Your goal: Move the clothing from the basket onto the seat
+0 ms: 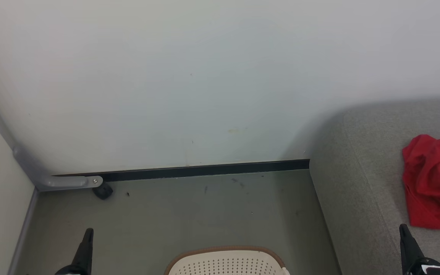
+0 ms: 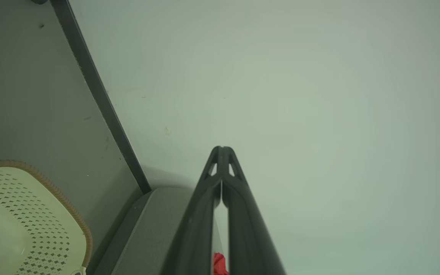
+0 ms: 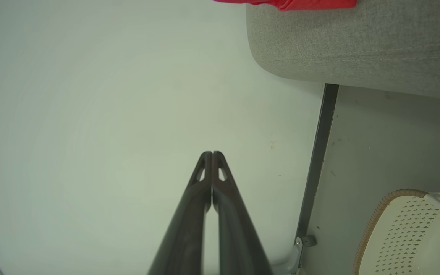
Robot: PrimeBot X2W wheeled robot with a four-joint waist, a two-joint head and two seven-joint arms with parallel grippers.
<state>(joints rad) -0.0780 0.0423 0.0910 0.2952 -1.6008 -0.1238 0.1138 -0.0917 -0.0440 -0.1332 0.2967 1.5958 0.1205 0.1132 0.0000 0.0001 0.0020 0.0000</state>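
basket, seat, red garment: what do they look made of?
basket: likely moulded plastic, matte cream, punched holes, brown woven-look rim. seat: grey woven upholstery, fabric grain visible. clothing: soft red cloth, creased folds, white trim; fibre unclear.

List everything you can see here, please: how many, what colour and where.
clothing: one heap, red with white trim, on the seat.
seat: one, grey, right side.
basket: one, cream with brown rim, on the floor, bottom centre.
skirting strip: one, black, at the wall's foot.
tube: one, grey, left corner.
wheel: one, dark, by the tube's end.
wall: one, pale, behind.
floor: one, grey-green.
left gripper: one, dark, lower left, jaws shut.
right gripper: one, dark, lower right, before the seat, jaws shut.
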